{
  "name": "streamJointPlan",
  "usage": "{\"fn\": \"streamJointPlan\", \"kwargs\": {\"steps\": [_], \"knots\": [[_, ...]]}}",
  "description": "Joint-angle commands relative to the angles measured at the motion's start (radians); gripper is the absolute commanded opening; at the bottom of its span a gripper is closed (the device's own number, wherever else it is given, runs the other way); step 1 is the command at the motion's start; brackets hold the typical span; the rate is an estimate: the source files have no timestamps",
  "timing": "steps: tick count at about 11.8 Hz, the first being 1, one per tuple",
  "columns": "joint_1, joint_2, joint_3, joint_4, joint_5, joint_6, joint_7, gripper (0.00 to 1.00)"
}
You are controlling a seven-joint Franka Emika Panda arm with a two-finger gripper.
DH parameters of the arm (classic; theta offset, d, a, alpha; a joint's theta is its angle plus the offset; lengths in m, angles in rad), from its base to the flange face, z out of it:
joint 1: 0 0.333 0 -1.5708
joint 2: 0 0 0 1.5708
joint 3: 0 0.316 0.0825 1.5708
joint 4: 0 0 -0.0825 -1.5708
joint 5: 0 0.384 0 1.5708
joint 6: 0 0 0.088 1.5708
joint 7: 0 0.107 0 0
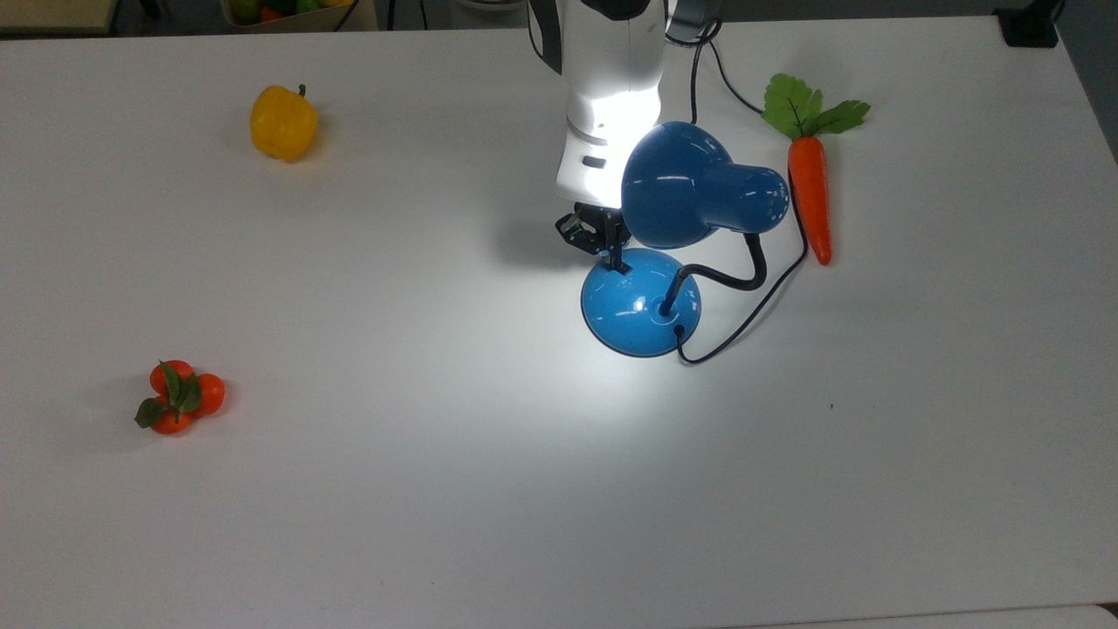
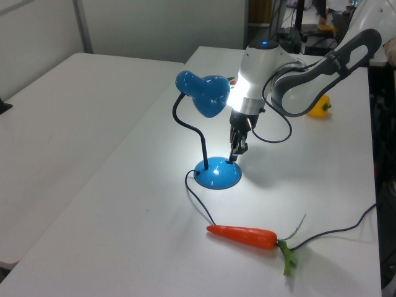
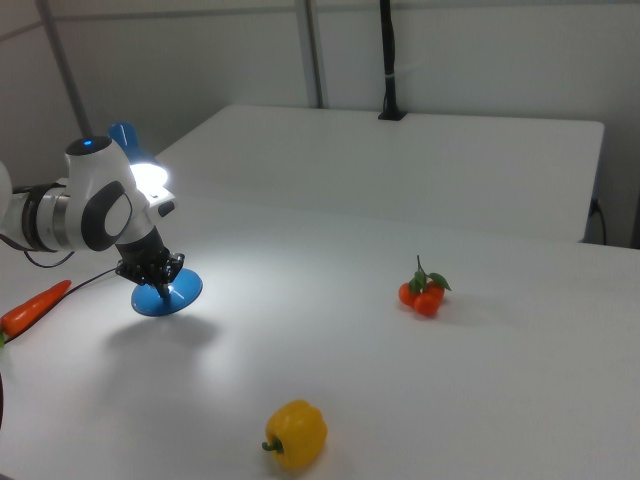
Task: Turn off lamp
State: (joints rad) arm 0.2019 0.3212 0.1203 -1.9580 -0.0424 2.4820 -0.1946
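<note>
Top view: lamp (image 1: 642, 301) lit mid-table, gripper (image 1: 616, 260) tip touching its base's far edge; fingers look together. Carrot (image 1: 810, 196) at the top view's right, pepper (image 1: 283, 122) and tomatoes (image 1: 179, 397) left.
Left view: gripper (image 2: 234, 154) upright on the lamp (image 2: 216, 173) base.
Right view: lamp (image 3: 168, 291) shining, gripper (image 3: 158, 283) pressing its base.

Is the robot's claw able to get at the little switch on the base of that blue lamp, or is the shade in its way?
Probably yes. The gripper already has its tip down on the lamp base's rim, beside the shade, which hangs above without blocking it. The lamp is lit, so the switch seems not yet pressed.
</note>
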Motion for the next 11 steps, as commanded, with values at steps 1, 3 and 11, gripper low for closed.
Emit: {"fn": "streamJointPlan", "kwargs": {"steps": [1, 3, 11], "knots": [[0.005, 0.006, 0.004, -0.016, -0.005, 0.008, -0.013, 0.0], [0.01, 0.003, 0.002, -0.022, -0.011, -0.035, -0.009, 0.0], [-0.054, -0.086, -0.01, 0.033, -0.054, -0.339, 0.065, 0.0]]}}
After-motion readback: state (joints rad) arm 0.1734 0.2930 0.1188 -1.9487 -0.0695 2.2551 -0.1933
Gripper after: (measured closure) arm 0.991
